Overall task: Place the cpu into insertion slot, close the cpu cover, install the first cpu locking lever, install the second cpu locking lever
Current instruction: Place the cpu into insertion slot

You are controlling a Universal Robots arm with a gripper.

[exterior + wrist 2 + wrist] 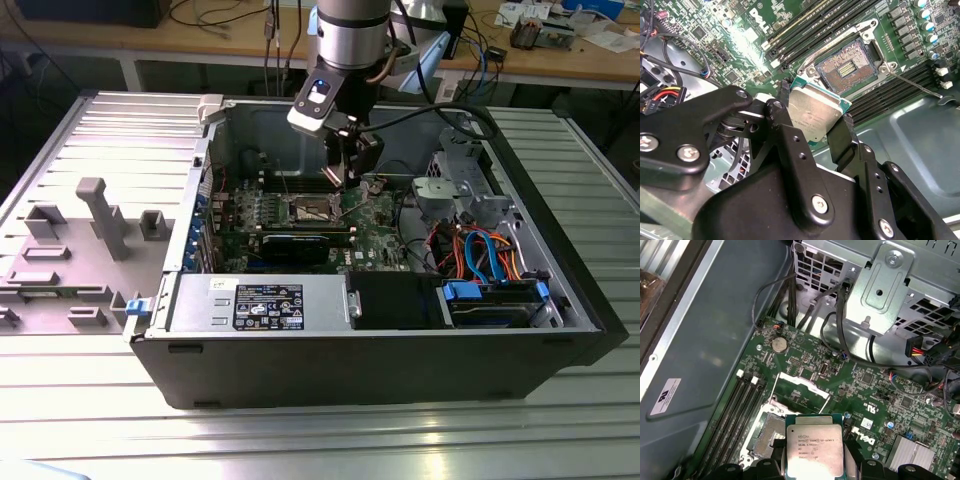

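Currently the gripper (814,119) is clamped on the cpu (816,114), one black finger (783,95) on each of two opposite edges, silver-grey top facing both wrist views. The chip sits slightly tilted between the pads.

Position of the cpu (814,452): held in the air near the insertion slot (764,432), not seated in it. In the first wrist view one edge of the chip overlaps the slot's rim.

Insertion slot (850,66): uncovered, dark centre with its contact field exposed, shiny metal rim all round.

The cpu cover (802,382) appears to stand hinged up at one edge of the slot, on the side toward the coin cell (779,344).

One thin wire locking lever (917,84) is swung out from the slot and lies across the memory slots (805,30) beside it; I cannot tell which lever it is.

Exterior view: the gripper (345,172) hangs inside the open computer case (400,350), just beside the insertion slot (312,209) on the exterior view's right. The grey drive cage (455,190) is farther from the slot on that same side.
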